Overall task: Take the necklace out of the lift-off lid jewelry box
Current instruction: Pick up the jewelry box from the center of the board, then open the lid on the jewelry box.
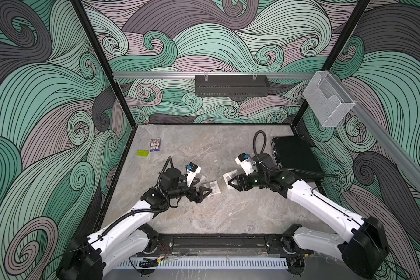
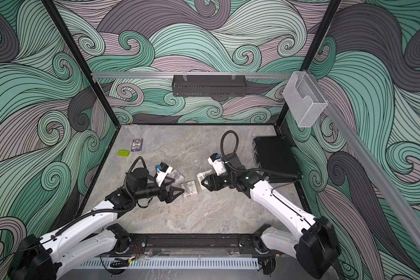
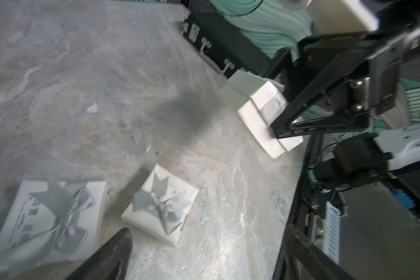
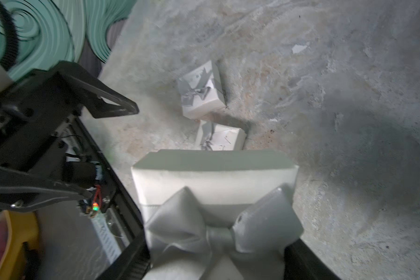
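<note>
Jewelry box sits clamped within right gripper.

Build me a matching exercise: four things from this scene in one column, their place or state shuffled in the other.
Things
1. lime green toy brick
2. black latched hard case
3. white cardboard box with large grey satin bow
4. left gripper

Places or states
A. open, holding nothing
B. gripped by the right gripper
C. beside the blue card pack, far left of the table
D. along the right wall

Pairs: 1-C, 2-D, 3-B, 4-A
</note>
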### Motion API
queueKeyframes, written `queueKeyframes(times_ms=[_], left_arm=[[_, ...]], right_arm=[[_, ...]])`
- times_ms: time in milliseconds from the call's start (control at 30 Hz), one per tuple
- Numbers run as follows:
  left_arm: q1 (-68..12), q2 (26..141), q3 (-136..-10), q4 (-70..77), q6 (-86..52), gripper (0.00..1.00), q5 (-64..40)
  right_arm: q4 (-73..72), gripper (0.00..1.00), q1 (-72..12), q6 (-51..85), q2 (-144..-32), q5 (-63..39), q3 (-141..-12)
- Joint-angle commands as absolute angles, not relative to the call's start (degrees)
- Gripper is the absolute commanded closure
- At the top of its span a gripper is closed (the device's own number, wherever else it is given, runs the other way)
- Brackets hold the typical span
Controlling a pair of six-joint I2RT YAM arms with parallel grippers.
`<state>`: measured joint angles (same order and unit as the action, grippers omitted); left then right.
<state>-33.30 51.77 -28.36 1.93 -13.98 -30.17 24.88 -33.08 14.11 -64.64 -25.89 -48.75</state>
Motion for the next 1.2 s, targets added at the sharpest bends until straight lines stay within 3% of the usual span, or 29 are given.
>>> queueKeyframes(times_ms=[0, 433, 1167], left_arm=[[-33.7, 48.3, -31.4, 8.1, -20.7, 0.03, -38.9], [-34.1, 45.0, -34.3, 17.1, -31.5, 0.01, -45.7], [-40.9, 49.8, -39.5, 23.5, -37.2, 0.03, -46.3]], right_arm=[[24.2, 0.29, -31.3, 16.0, -62.0, -36.3, -50.4], [8.6, 0.30, -30.8, 25.9, -56.8, -55.7, -51.6], [-0.1, 0.30, -36.0, 27.2, -55.1, -60.4, -52.1]])
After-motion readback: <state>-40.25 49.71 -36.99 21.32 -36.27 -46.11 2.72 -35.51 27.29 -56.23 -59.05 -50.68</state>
